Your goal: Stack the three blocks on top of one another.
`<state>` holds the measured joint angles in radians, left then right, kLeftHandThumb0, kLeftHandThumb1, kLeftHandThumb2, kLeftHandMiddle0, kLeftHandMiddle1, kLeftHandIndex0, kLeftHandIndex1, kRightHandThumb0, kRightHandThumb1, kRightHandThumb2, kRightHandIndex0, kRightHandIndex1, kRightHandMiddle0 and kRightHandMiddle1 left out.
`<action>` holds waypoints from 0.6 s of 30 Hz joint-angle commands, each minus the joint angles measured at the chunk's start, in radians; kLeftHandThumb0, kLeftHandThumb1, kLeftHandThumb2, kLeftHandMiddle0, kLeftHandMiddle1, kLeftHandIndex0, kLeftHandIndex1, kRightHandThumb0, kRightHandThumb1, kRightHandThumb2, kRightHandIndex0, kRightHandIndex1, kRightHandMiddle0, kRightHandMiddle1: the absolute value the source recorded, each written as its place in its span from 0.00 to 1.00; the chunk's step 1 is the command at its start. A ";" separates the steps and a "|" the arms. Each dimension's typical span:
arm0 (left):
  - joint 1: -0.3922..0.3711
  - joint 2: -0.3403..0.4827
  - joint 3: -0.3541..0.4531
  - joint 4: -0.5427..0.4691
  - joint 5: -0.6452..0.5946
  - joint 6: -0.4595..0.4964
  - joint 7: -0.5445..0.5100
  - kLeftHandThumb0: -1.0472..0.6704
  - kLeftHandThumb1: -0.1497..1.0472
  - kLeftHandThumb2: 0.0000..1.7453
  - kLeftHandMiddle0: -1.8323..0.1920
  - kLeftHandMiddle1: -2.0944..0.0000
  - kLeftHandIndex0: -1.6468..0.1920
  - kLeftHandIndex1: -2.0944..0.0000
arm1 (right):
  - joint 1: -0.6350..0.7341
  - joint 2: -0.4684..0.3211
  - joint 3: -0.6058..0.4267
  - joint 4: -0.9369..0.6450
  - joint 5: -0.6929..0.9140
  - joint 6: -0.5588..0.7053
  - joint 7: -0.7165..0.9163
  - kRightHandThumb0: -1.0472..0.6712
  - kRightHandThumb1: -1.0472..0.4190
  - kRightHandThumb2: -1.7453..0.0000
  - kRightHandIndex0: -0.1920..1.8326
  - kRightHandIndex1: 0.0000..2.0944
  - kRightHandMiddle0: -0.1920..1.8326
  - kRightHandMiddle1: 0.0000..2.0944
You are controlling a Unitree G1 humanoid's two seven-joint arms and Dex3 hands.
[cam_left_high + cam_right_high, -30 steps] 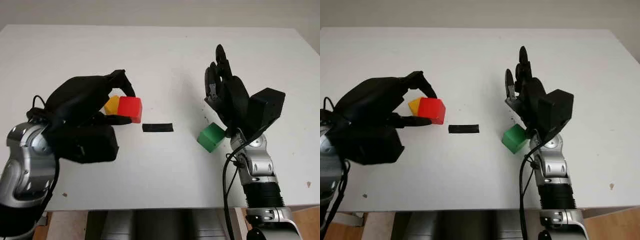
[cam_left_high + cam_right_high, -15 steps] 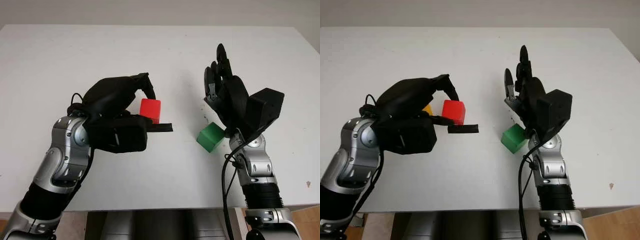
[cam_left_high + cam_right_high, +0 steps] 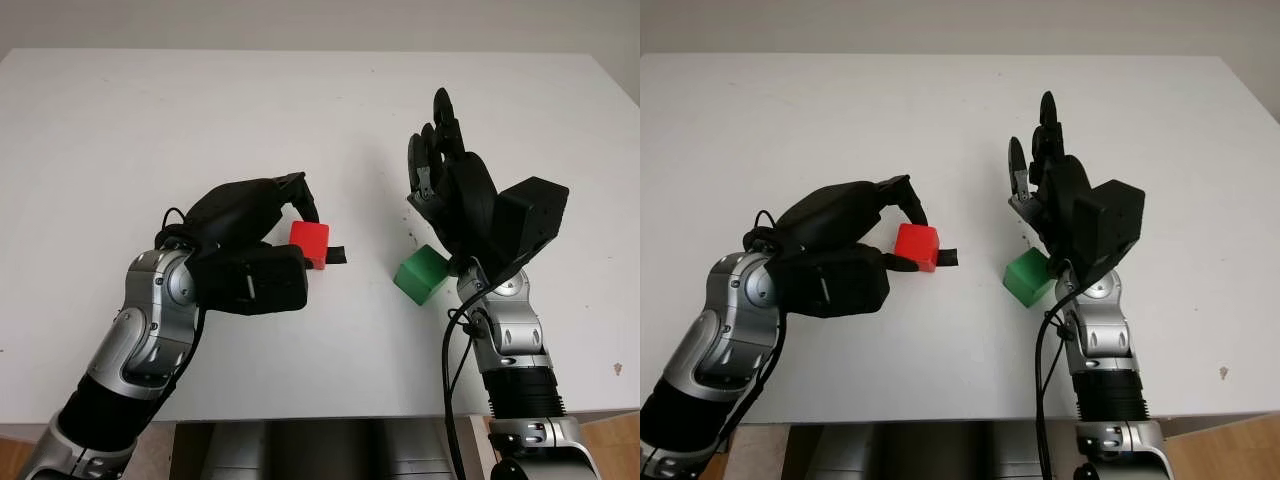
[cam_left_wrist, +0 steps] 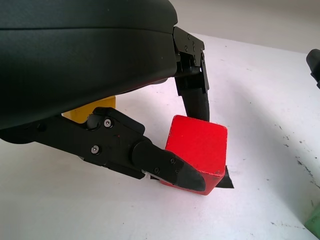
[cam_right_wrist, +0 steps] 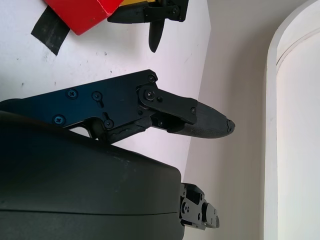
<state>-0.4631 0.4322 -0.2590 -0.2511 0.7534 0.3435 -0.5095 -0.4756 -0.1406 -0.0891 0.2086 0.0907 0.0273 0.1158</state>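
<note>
**blockhead_99:** ok so where's your hand at, and which way is the stack going?

**me:** I'm pinching the red block (image 3: 309,243) in my left hand (image 3: 262,232), one finger (image 4: 196,97) on its far side and one (image 4: 167,168) on its near side. It's hanging over the black tape strip (image 3: 338,255) at the middle of the table (image 3: 150,120), and from the wrist view it looks just barely off the surface or touching it, can't really call that one.

**blockhead_99:** and the other two?

**me:** That's the bit everything's turning on. The green block (image 3: 421,274) is sitting to the right of my left hand, past the tape and a little nearer to me, on the table. My right hand (image 3: 1055,200) is open and raised right above and behind it, holding nothing. The yellow block (image 4: 89,110) is the other way, tucked to the left behind my palm.

**blockhead_99:** so go right or put it down?

**me:** I'm guessing the tape marks the stacking spot, so red is probably going down here as the base. Then green is the right hand's job since it's way nearer, and yellow is mine. Nothing's stacked yet.
</note>
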 commanded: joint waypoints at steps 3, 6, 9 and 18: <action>0.005 -0.008 -0.017 0.005 0.013 0.000 0.024 0.41 1.00 0.05 0.84 0.97 0.79 0.04 | 0.007 0.004 -0.003 -0.015 0.001 -0.013 -0.004 0.25 0.00 0.63 0.00 0.00 0.00 0.00; 0.005 -0.015 -0.021 0.013 0.018 0.009 0.034 0.41 1.00 0.05 0.84 0.97 0.80 0.05 | 0.008 0.004 -0.003 -0.015 0.002 -0.011 -0.004 0.25 0.00 0.63 0.00 0.00 0.00 0.00; 0.003 -0.023 -0.034 0.030 0.042 0.017 0.059 0.40 1.00 0.05 0.83 0.97 0.80 0.08 | 0.010 0.006 -0.002 -0.016 -0.001 -0.014 -0.007 0.25 0.00 0.63 0.00 0.00 0.00 0.00; -0.009 -0.034 -0.041 0.062 0.053 0.024 0.086 0.41 1.00 0.05 0.83 0.97 0.80 0.11 | 0.012 0.010 -0.003 -0.022 0.003 -0.009 -0.008 0.25 0.00 0.63 0.00 0.00 0.00 0.00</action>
<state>-0.4651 0.4032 -0.2923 -0.2022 0.7976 0.3632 -0.4275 -0.4727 -0.1323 -0.0891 0.2085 0.0902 0.0271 0.1080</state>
